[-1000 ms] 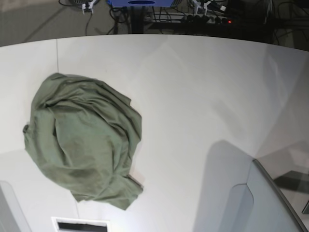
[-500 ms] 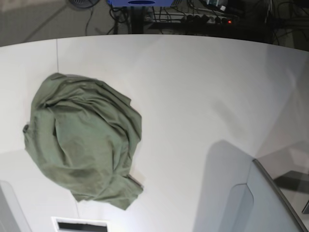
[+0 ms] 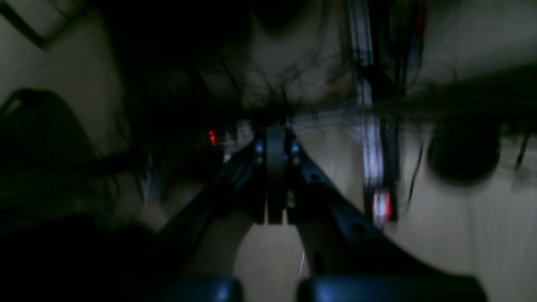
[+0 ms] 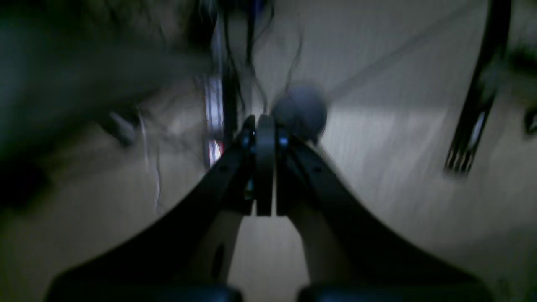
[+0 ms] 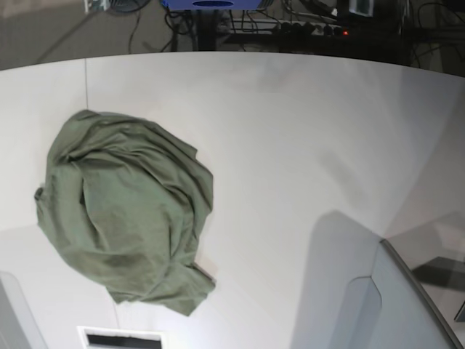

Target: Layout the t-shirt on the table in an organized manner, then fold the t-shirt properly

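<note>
A: Lying in a crumpled heap, the t-shirt (image 5: pixel 123 211) is sitting on the counter (image 5: pixel 290 160), toward the base view's left and lower part. Collar and sleeves are not showing.

B: Which way is its long axis running?

A: The heap is stretching from upper left to lower right in that view, with a loose corner trailing at the lower end.

B: Where are the grippers?

A: Only a bit of each is appearing at the base view's top edge, one toward the left and one right of the middle. The wrist views are dark and blurred. The left gripper (image 3: pixel 275 176) is showing its jaws pressed together on nothing, and so is the right gripper (image 4: pixel 264 167). Both are pointing at cables and floor, not at cloth.

B: Which arm is nearer?

A: Judging by sides, the right arm, since it works from the base view's left, where the shirt is lying. How far off it is, I cannot tell.
</note>
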### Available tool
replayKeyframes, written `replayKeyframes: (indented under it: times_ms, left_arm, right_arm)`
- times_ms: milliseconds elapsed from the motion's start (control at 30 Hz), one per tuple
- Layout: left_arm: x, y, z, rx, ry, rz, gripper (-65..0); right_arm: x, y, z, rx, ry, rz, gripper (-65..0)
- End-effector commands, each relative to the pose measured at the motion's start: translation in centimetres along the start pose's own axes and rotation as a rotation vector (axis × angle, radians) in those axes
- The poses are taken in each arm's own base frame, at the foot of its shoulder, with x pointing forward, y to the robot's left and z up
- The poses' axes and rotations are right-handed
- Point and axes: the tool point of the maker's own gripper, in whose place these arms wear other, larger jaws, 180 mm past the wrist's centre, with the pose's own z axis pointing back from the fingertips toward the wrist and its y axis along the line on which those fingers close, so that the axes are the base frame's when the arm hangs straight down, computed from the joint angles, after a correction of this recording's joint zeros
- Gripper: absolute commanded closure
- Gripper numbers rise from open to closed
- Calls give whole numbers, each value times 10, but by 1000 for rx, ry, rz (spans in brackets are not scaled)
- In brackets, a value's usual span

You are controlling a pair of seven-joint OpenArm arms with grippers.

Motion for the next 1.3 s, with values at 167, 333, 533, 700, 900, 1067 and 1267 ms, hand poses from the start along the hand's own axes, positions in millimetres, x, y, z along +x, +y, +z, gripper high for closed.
replayKeyframes:
  times_ms: [167, 333, 533, 700, 900, 1067, 1267]
  left_arm:
    - [112, 20, 12, 45, -290, 55, 0]
    - [152, 24, 1, 54, -392, 63, 0]
    - [171, 23, -32, 51, -317, 85, -8]
    - [211, 28, -57, 58, -328, 101, 0]
    - [242, 21, -72, 18, -327, 116, 0]
    - [244, 19, -76, 15, -306, 128, 0]
    - [239, 20, -81, 14, -289, 129, 0]
  right_arm:
    - [108, -38, 3, -97, -258, -13, -96]
    - [164, -63, -21, -157, -284, -50, -369]
    - [254, -76, -23, -66, -479, -72, -453]
    - [293, -131, -38, -84, -450, -276, -453]
    - [324, -180, -75, -67, -370, -342, -453]
    - [322, -205, -109, -44, -270, -374, -453]
    - [325, -200, -143, 37, -239, -407, -452]
